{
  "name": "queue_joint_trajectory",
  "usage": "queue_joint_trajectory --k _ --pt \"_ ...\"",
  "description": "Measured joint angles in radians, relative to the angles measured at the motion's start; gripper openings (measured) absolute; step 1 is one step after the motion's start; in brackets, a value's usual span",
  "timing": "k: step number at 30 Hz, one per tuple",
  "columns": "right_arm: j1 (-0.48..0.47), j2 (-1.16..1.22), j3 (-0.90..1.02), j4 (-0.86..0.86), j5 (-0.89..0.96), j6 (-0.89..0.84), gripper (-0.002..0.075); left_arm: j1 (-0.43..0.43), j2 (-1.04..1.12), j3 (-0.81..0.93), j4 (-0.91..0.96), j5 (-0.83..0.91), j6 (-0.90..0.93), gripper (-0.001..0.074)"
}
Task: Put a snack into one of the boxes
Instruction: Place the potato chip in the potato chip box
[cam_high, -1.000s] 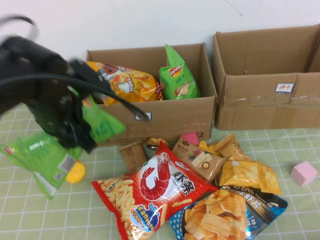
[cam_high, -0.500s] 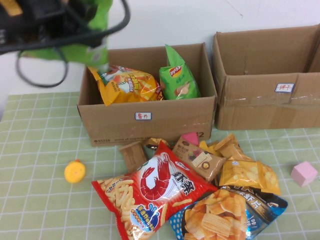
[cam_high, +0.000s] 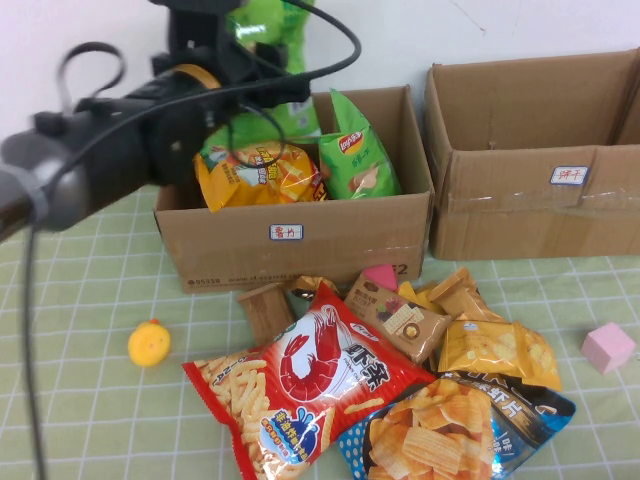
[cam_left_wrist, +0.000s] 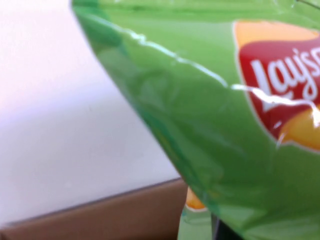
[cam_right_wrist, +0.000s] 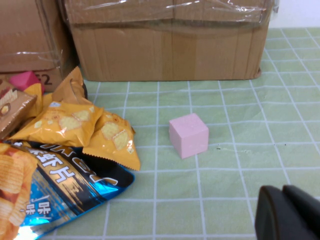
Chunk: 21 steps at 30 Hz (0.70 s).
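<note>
The left gripper (cam_high: 240, 45) pinches a green Lay's chip bag (cam_high: 268, 60) that hangs over the back left corner of the left cardboard box (cam_high: 300, 235), above the orange snack bag (cam_high: 255, 175) and a second green Lay's bag (cam_high: 355, 150) already standing inside. This looks like the carry-and-drop step: the next move calls for lowering the bag into the gap and only then letting go (the wrist view shows little but green foil, so clearance over the rim is hard to judge). The right gripper (cam_right_wrist: 287, 215) sits low over the mat near the pink cube (cam_right_wrist: 188, 135), fingers pressed together, well apart from the work.
</note>
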Motion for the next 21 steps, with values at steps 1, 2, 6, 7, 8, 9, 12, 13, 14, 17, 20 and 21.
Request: queue_joint_trajectory --k 1,2,6,7,8,9,12,13,14,17,20,21 --pt "0.000 0.000 0.000 0.000 0.000 0.000 -0.0002 0.000 0.034 -0.036 -0.005 0.016 -0.008 0.0299" --pt "0.000 0.000 0.000 0.000 0.000 0.000 -0.0002 0.000 0.076 -0.083 -0.011 0.047 -0.026 0.0299" --pt "0.000 0.000 0.000 0.000 0.000 0.000 -0.0002 0.000 0.245 -0.303 -0.017 0.254 -0.086 0.0299" --pt "0.000 0.000 0.000 0.000 0.000 0.000 -0.0002 0.000 0.266 -0.342 -0.017 0.281 -0.090 0.0299" --pt "0.000 0.000 0.000 0.000 0.000 0.000 -0.0002 0.000 0.290 -0.378 -0.017 0.312 -0.095 0.0299" --pt "0.000 0.000 0.000 0.000 0.000 0.000 -0.0002 0.000 0.309 -0.409 -0.024 0.340 -0.096 0.0299" --pt "0.000 0.000 0.000 0.000 0.000 0.000 -0.0002 0.000 0.355 -0.475 -0.073 0.401 -0.097 0.0299" --pt "0.000 0.000 0.000 0.000 0.000 0.000 -0.0002 0.000 0.365 -0.488 -0.097 0.421 -0.091 0.0299" --pt "0.000 0.000 0.000 0.000 0.000 0.000 -0.0002 0.000 0.377 -0.503 -0.135 0.444 -0.079 0.0299" --pt "0.000 0.000 0.000 0.000 0.000 0.000 -0.0002 0.000 0.404 -0.523 -0.253 0.497 0.012 0.0307" --pt "0.000 0.000 0.000 0.000 0.000 0.000 -0.0002 0.000 0.425 -0.527 -0.361 0.541 0.126 0.0404" --pt "0.000 0.000 0.000 0.000 0.000 0.000 -0.0002 0.000 0.430 -0.527 -0.391 0.564 0.155 0.0452"
